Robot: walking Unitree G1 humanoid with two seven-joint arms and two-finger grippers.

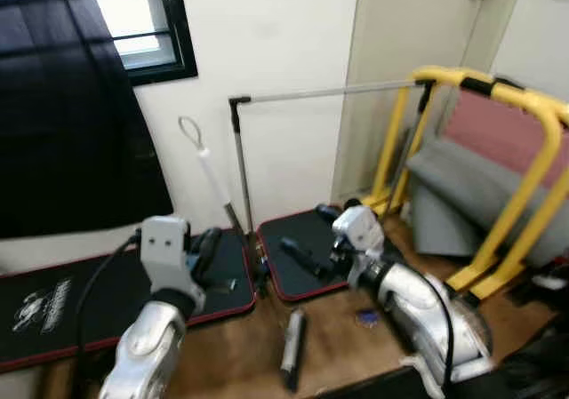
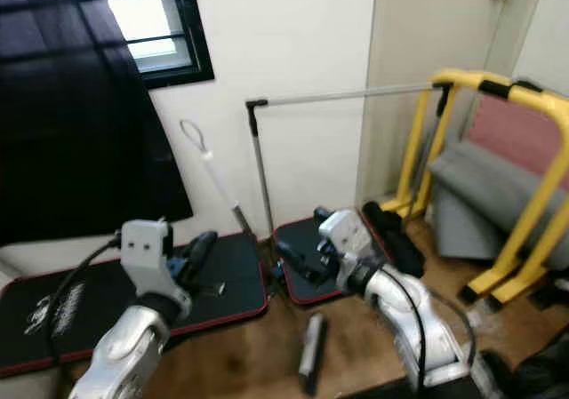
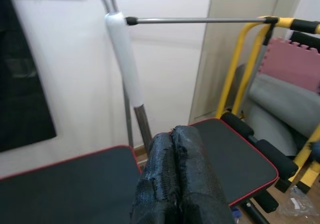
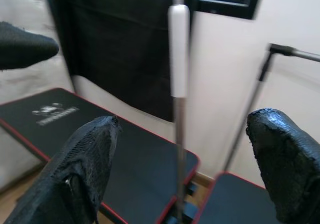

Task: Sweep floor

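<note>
Right wrist view: right gripper [image 4: 182, 169] spread wide toward the broom handle [image 4: 178, 59]; left gripper [image 3: 175, 179] closed, empty.

Broom handle [image 1: 213, 181]: white grip, grey metal shaft, grey hanging loop. Bench pads: black, red edging, white logo print. Frame [image 1: 524, 150]: yellow, black sleeves. Foam tile [image 1: 498, 132]: pink. Cushion [image 1: 471, 186]: grey. Curtain [image 1: 62, 115]: dark navy. Wall [image 1: 276, 52]: white. Floor [image 1: 240, 346]: brown wood.

- We see black red-edged bench pads along the white wall [image 1: 267, 35]
- yellow frame [image 1: 524, 141] beside grey folded mat [image 1: 471, 190]
- dark curtain [image 1: 62, 123] over left part of window [image 1: 133, 17]
</note>
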